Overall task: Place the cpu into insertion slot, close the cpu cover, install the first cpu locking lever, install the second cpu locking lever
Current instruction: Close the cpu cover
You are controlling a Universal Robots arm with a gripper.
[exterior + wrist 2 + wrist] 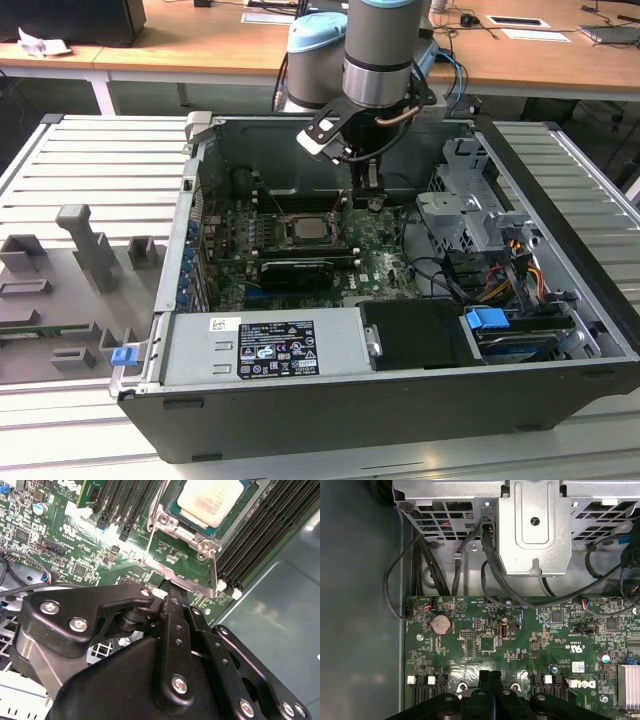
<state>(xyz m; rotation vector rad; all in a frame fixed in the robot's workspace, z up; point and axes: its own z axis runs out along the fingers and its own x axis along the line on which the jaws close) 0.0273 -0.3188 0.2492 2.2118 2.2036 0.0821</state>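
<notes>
At the fingertips, the gripper has its black jaws closed flat together, with the tip against the free edge of the cpu cover. Whether it pinches or only pushes that edge is unclear. Judged step in hand: closing the cover. The cpu, a pale matte square, already sits in the insertion slot. Closing calls for swinging the thin, bright metal frame flat over it. Glossy green circuit board surrounds the socket.
</notes>
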